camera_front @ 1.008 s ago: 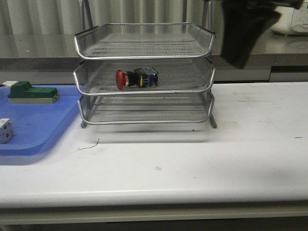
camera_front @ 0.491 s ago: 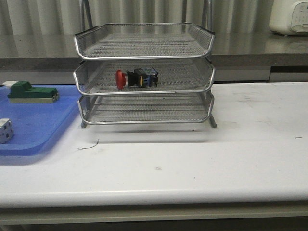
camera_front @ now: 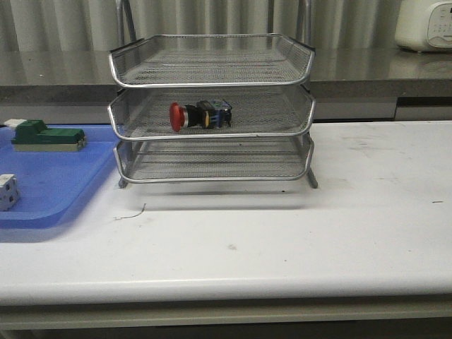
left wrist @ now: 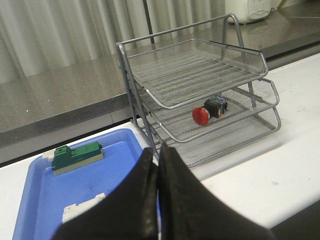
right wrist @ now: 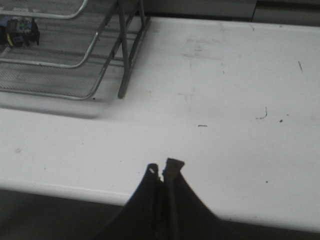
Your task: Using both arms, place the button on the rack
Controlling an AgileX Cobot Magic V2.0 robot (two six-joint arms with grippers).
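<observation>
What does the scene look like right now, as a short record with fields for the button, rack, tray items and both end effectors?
button: red-headed button lying on its side in the middle tier
rack: three-tier wire rack standing on the white table
tray: blue tray left of the rack, holding a green block and a white cube
left end effector: shut, empty
right end effector: shut, empty, above the table

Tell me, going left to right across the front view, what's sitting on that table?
White cube → green block, both on the blue tray → red button lying in the wire rack's middle tier.
</observation>
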